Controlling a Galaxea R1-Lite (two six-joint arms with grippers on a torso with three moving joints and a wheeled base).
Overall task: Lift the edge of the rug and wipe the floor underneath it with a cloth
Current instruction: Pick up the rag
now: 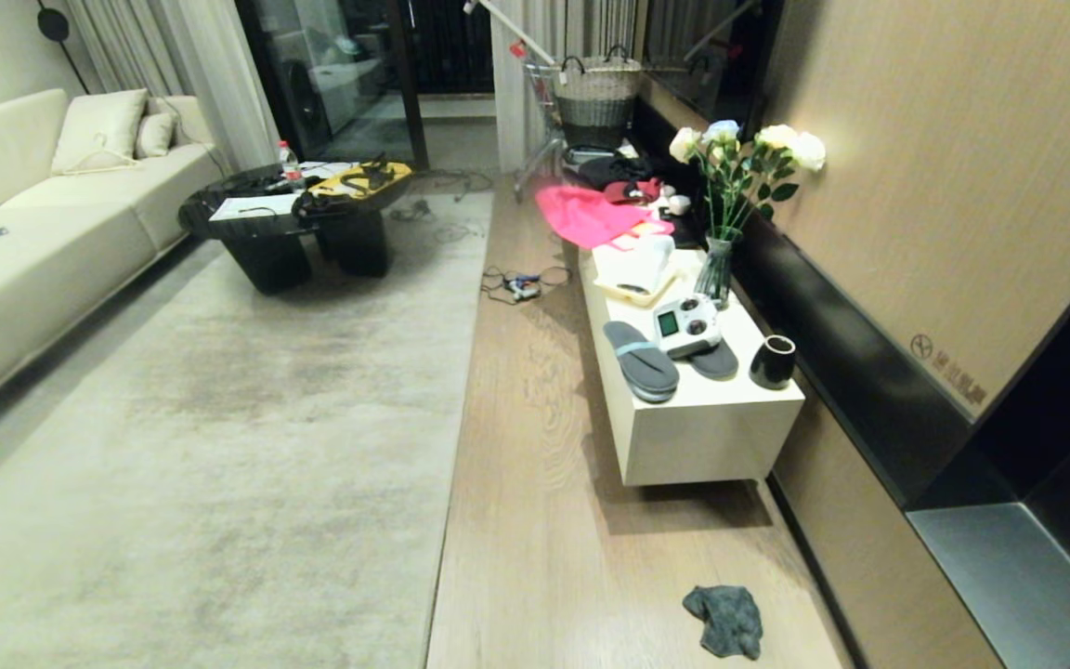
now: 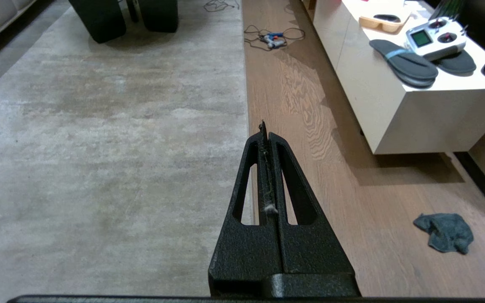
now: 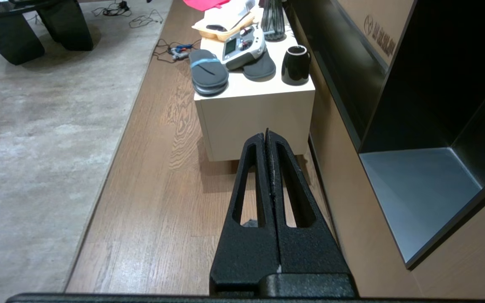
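From the head view neither pincer shows. The short-pile, mottled grey-beige rug lies flat, its straight rug edge (image 1: 463,390) running along the glossy wood-grain plank floor (image 1: 535,520). The cloth (image 1: 725,621), a crumpled teal-grey terry towel, lies on the planks in front of the boxy cream counter (image 1: 702,437). That counter carries dark grey slippers (image 1: 642,360), a white remote controller (image 1: 685,327), a rounded black cup (image 1: 773,361) and a ribbed glass vase of white roses (image 1: 730,177). Bright pink fabric (image 1: 583,214) is draped farther along it, and a black coffee table (image 1: 284,223) stands on the rug beside a cream sofa (image 1: 24,232).

In the left wrist view the left pincer (image 2: 266,128) is pressed together, its two textured black triangular fingers meeting in a thin seam with a tuft of lint caught between them and nothing held. Its tip hangs right over the rug edge (image 2: 244,105); the cloth (image 2: 444,232) lies well off to one side on the floor, apart from it.

In the right wrist view the right pincer (image 3: 266,134) is likewise closed flat and empty, aimed at the counter's plain front face (image 3: 255,122). A sliver of the cloth (image 3: 249,223) shows through the finger's slot, on the floor beneath the pincer.
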